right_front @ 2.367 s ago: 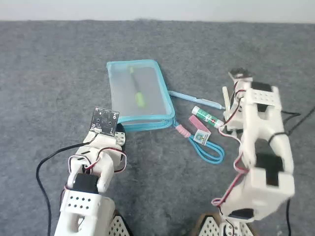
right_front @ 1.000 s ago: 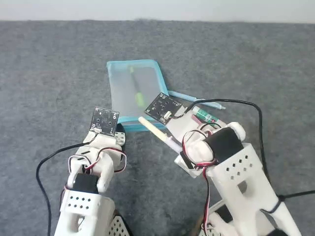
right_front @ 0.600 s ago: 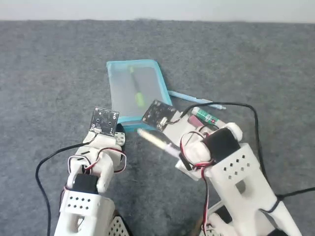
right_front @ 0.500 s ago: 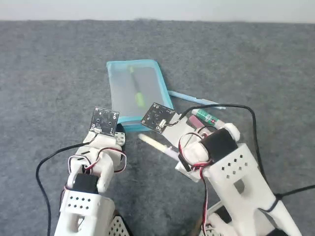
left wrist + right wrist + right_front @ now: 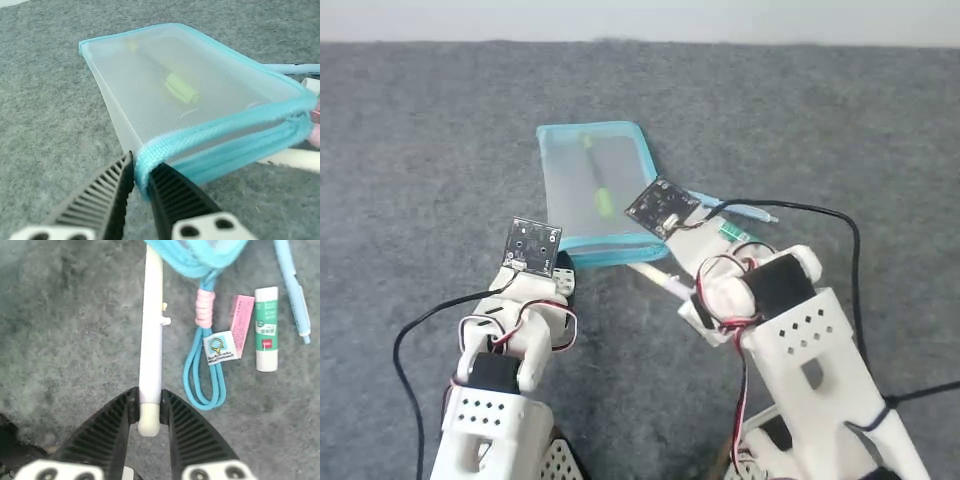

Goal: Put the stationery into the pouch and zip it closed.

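Observation:
The teal mesh pouch [image 5: 600, 190] lies flat with a green pen [image 5: 603, 200] inside it. My left gripper [image 5: 140, 167] is shut on the pouch's [image 5: 190, 95] near corner seam, seen from above at the pouch's lower left edge [image 5: 563, 268]. My right gripper [image 5: 149, 400] is shut on a white pen [image 5: 151, 330], whose far end points at the pouch's zipper edge [image 5: 195, 252]. From above, the white pen [image 5: 655, 277] lies just below the pouch's right corner.
Right of the pouch lie a light blue pen [image 5: 291, 285], a green-and-white glue stick [image 5: 266, 327] and a pink eraser [image 5: 241, 325]. The pouch's blue strap loop [image 5: 202, 375] with a tag trails on the grey carpet. A black cable [image 5: 415, 340] runs by the left arm.
The right arm swung in from the right with the white pen, then shifted it rightward and closer to the pouch's near edge. The left arm kept still on the pouch corner.

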Action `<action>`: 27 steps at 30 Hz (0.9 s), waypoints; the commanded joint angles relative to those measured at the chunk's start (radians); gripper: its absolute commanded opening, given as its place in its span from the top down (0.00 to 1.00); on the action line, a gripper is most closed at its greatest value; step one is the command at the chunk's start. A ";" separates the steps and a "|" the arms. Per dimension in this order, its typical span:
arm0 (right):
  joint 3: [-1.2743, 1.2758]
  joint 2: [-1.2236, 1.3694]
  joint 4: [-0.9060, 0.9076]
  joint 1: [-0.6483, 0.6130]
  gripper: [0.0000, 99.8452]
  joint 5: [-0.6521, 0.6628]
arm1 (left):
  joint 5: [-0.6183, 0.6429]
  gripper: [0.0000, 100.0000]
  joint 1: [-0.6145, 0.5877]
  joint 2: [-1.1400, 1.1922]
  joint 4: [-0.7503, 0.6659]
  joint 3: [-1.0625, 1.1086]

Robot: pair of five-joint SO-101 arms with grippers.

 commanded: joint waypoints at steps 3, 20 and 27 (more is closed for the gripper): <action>-0.100 -0.041 0.067 0.013 0.99 -0.006 | -0.008 0.99 -0.005 0.012 -0.038 -0.005; -0.204 -0.105 0.143 -0.140 0.99 -0.018 | -0.008 0.99 -0.008 0.012 -0.040 -0.005; -0.158 -0.005 0.004 -0.074 0.99 -0.064 | -0.008 0.99 -0.008 0.012 -0.038 -0.005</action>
